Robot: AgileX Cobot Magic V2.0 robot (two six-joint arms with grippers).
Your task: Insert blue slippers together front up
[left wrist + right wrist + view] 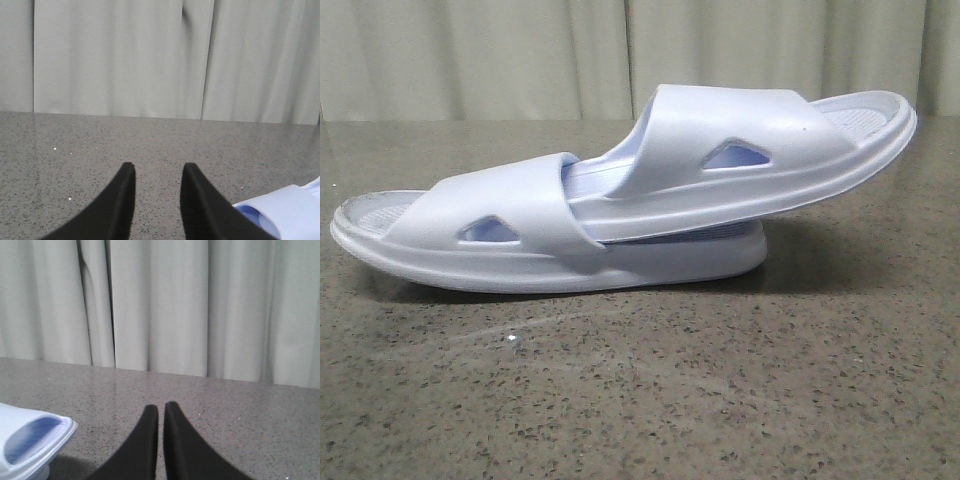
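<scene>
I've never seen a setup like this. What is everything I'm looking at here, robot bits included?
Slippers: two, very pale blue-white. The lower slipper lies flat on the table; the upper slipper is tucked under the lower one's strap and tilts up toward the right.
Table: one, speckled grey-brown stone look, under everything.
Curtain: pale grey-white folds, hanging behind the table.
Left claw: one, black, open with a clear gap between its fingers, holding nothing, a slipper edge beside it.
Right claw: one, black, fingers nearly together, holding nothing, a slipper end off to its side.
</scene>
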